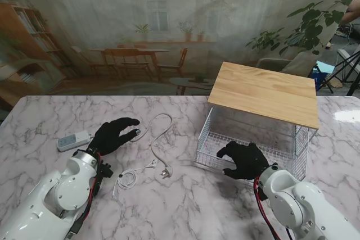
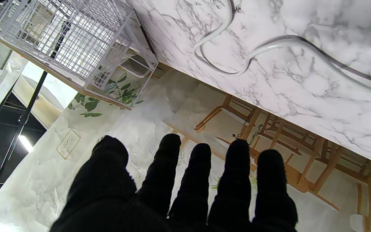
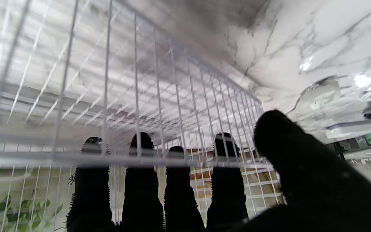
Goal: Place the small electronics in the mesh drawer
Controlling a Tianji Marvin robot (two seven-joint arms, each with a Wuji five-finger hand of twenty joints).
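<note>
Two black-gloved hands are working low in the frame. Left hand (image 1: 115, 134) is hovering left of centre, fingers spread, holding nothing. Right hand (image 1: 243, 159), lower right, is hooking four fingers (image 3: 142, 180) over the front rim of one mesh drawer (image 1: 214, 153). Two electronics are lying outside it: one white power strip at left with its cable (image 1: 160, 139) at centre, one earphone coil (image 1: 128, 177) lower.
</note>
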